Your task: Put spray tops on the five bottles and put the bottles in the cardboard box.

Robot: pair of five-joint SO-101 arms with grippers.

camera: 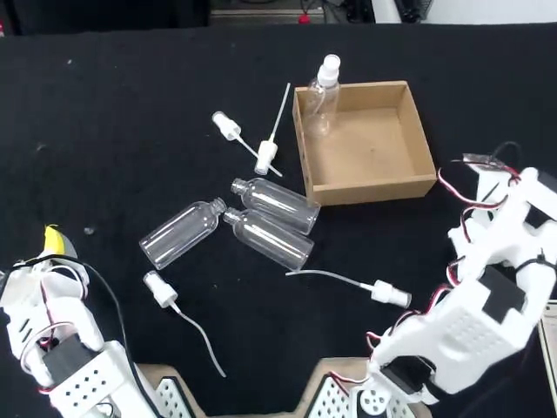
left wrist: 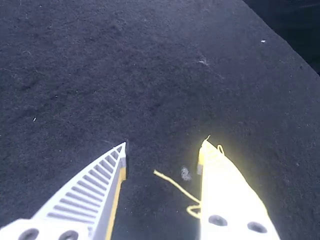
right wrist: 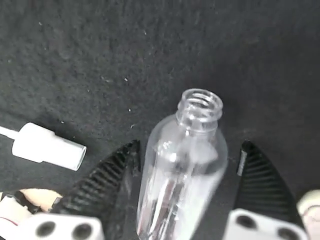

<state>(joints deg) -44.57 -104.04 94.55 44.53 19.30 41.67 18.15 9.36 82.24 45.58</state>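
The cardboard box (camera: 370,186) sits at the back right. One bottle with a spray top (camera: 322,96) leans in its far left corner. Three uncapped clear bottles (camera: 179,232) (camera: 277,201) (camera: 268,238) lie in the middle of the table. Loose spray tops lie at the back (camera: 226,126) (camera: 266,157), front left (camera: 159,287) and front right (camera: 390,293). My right gripper (right wrist: 189,147) is open around another uncapped bottle (right wrist: 200,115), whose neck sticks out past the fingertips, with a spray top (right wrist: 47,147) close by. My left gripper (left wrist: 162,150) is open over bare cloth.
A black cloth covers the whole table. The left arm (camera: 52,331) is folded at the front left corner. At the front right, the right arm (camera: 487,305) covers its own gripper and bottle in the high view. Long dip tubes trail from the spray tops.
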